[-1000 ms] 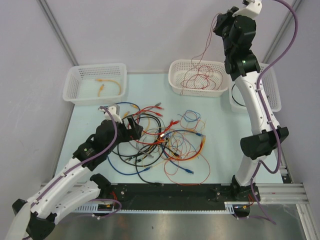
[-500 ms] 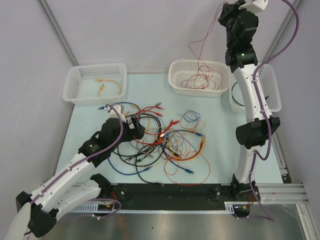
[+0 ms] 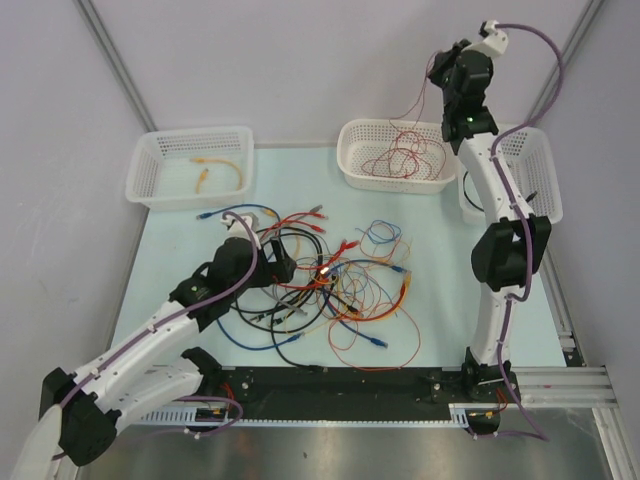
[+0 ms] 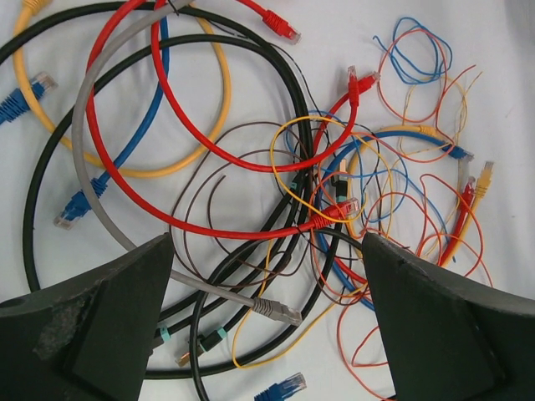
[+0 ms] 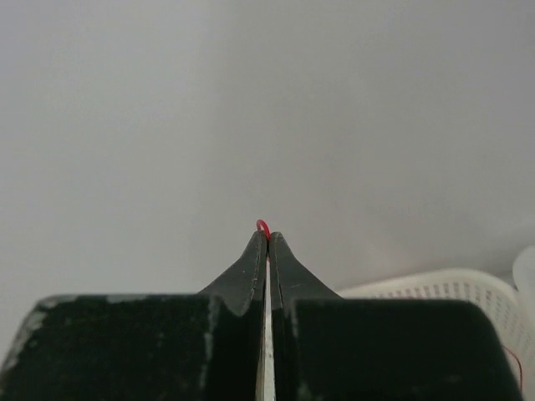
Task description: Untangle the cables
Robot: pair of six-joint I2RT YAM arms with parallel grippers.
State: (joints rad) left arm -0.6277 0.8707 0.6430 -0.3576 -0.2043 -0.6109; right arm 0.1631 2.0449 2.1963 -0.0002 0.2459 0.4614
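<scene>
The cables [image 3: 320,285] lie as a tangle of red, orange, yellow, blue, black and grey loops in the middle of the table. My left gripper [image 3: 275,262] hovers open over the tangle's left part. In the left wrist view a grey plug [image 4: 276,311] lies between the wide-apart fingers of my left gripper [image 4: 267,334]. My right gripper [image 3: 437,68] is raised high at the back, shut on a thin red wire [image 3: 415,108] that hangs down into the middle basket [image 3: 395,187]. A small red loop [image 5: 262,225] pokes out of the tips of my right gripper [image 5: 267,236].
A white basket [image 3: 190,198] at the back left holds an orange cable [image 3: 222,170]. Another white basket [image 3: 545,190] stands at the back right behind the right arm, with a black cable [image 3: 470,195] in it. Grey walls close in the back.
The right arm has folded back and come lower with the red wire still pinched. The left gripper has come down a little over the tangle, still open.
</scene>
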